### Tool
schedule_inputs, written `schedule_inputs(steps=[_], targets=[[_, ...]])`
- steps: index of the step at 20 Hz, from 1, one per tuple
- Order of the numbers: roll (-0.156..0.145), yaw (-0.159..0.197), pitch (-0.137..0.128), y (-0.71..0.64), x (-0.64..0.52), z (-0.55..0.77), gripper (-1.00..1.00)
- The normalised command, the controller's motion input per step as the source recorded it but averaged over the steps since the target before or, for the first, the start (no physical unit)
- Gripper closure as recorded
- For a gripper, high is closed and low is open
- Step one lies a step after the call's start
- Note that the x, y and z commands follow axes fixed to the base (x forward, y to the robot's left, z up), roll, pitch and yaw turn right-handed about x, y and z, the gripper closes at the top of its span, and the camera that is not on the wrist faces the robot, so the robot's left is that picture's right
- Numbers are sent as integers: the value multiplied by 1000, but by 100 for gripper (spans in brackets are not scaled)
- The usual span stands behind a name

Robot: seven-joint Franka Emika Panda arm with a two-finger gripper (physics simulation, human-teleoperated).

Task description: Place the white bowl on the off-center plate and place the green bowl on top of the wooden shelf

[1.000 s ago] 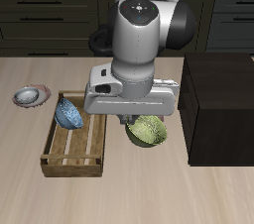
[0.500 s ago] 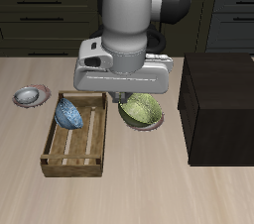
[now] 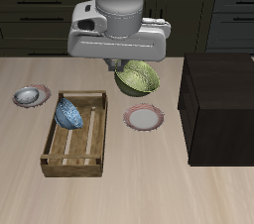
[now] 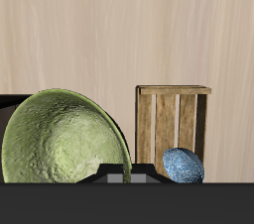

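My gripper [image 3: 120, 67] is shut on the rim of the green bowl [image 3: 138, 77] and holds it tilted, high above the table; the bowl's mottled inside fills much of the wrist view [image 4: 62, 139]. Below it a pink-rimmed plate [image 3: 144, 118] lies bare on the table. The white bowl [image 3: 30, 94] sits on the other pink-rimmed plate [image 3: 18, 100] beside the crate. The dark wooden shelf [image 3: 220, 104] stands at the table's side, its top bare, a little beyond the green bowl.
A light-wood slatted crate [image 3: 77, 136] holds the blue-patterned bowl [image 3: 69, 115]; both also show in the wrist view, crate [image 4: 174, 124] and bowl [image 4: 183, 165]. Dark kitchen cabinets [image 3: 40, 15] run along the back.
The gripper has risen with the green bowl, lifting it from in front of the pink-rimmed plate, which now lies in full view. The bowl hangs higher and tilted.
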Motion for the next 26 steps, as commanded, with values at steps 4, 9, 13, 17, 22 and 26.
schedule_inputs(steps=[4, 9, 13, 17, 22, 26], targets=[[-3, 9, -61, -39, -408, 345, 100], [3, 10, -48, -54, -257, 233, 100], [-14, 17, -42, -30, -299, 149, 100], [20, 9, -53, 60, -277, 137, 100], [42, 12, -60, 188, -336, 115, 100], [68, 21, -21, 330, -334, -34, 100]])
